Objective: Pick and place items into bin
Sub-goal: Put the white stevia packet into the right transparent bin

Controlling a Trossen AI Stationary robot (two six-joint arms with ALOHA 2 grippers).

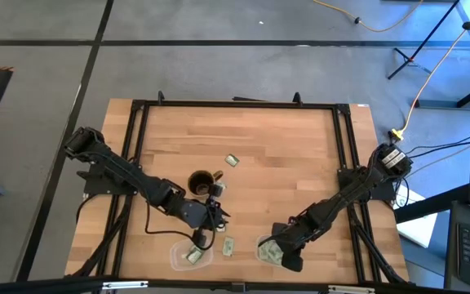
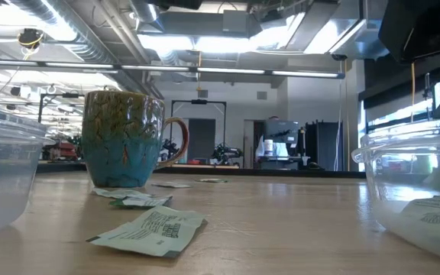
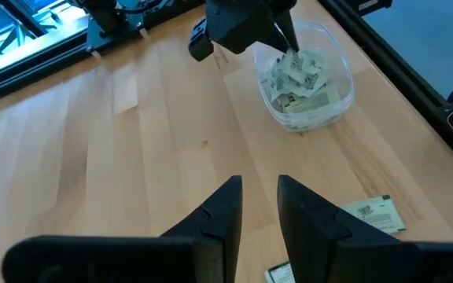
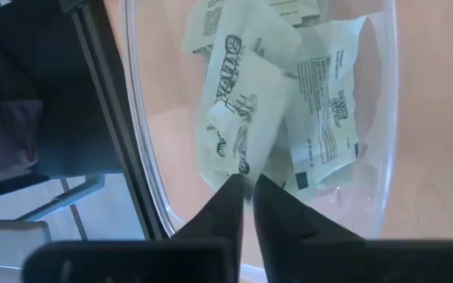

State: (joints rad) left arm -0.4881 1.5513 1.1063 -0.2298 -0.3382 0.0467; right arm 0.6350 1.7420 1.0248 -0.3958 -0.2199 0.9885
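The right gripper (image 4: 248,192) hangs over the right-hand clear plastic bin (image 1: 264,246) at the table's front edge, its dark fingers only a sliver apart; a pale green and white packet (image 4: 242,118) lies just at their tips, and whether it is pinched or already loose I cannot tell; under it more packets of the same kind are heaped in that bin (image 3: 299,77).

The left gripper (image 3: 258,206) hovers above bare wood in front of the mug, its fingers parted with a narrow gap and nothing between them; one flat packet (image 3: 374,214) lies on the table just beside it; the left-hand clear plastic bin (image 1: 179,260) sits close by at the front edge with a packet or two inside.

The brown and teal glazed mug (image 2: 125,139) stands upright near the middle of the light wooden table (image 1: 284,163); several packets lie loose around it, one beyond it towards the table's centre (image 1: 232,160) and one between the two bins (image 1: 228,246).
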